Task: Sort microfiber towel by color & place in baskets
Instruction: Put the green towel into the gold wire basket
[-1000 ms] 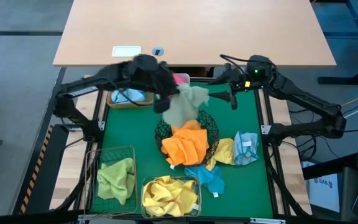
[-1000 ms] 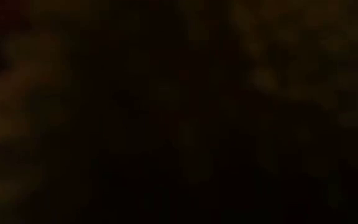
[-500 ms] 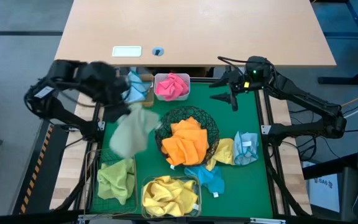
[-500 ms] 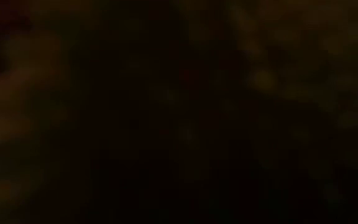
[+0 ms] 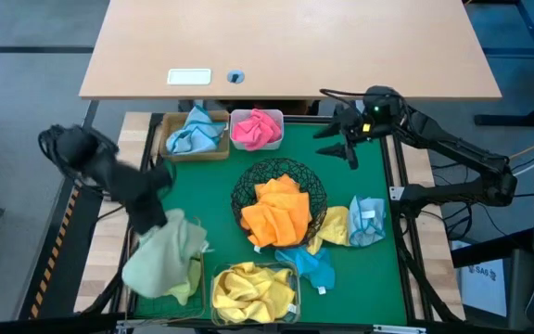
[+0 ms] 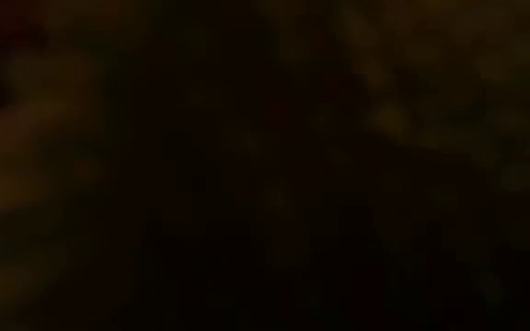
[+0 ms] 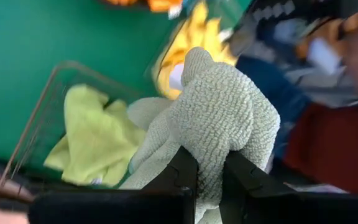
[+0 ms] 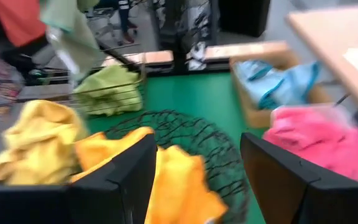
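From above, we see the left gripper (image 5: 152,219) at the near-left of the green mat (image 5: 211,176), clenched on a pale green towel (image 5: 160,257) that hangs over the copper-coloured wire-mesh basket (image 5: 170,269); a brighter green towel (image 5: 191,275) already lies inside it. Just beside that basket, the clear plastic box (image 5: 254,289) holds yellow towels (image 5: 248,283). In the middle of the mat, the round black wire bowl (image 5: 279,190) carries orange towels (image 5: 278,211). At the far edge, the tan square tray (image 5: 193,137) holds a light blue towel (image 5: 193,135), and next to it the white plastic tub (image 5: 257,129) holds a pink towel (image 5: 256,126). Loose on the mat, right of the bowl, lie a yellow towel (image 5: 332,225), a pale blue towel (image 5: 367,220) and a brighter blue towel (image 5: 310,264). The right gripper (image 5: 345,141) hangs over the mat's far-right corner, fingers spread and empty.

The low view is dark; we can make out nothing in it.

From the left wrist, we see the pale green towel (image 7: 213,118) pinched between the two dark fingers (image 7: 182,171), with the mesh basket (image 7: 55,118) and its green towel (image 7: 95,140) beyond.

From the right wrist, we look between parted fingers (image 8: 126,171) at the wire bowl (image 8: 197,134), the orange towels (image 8: 166,180), the pink towel (image 8: 319,140) and the light blue towel (image 8: 275,84).
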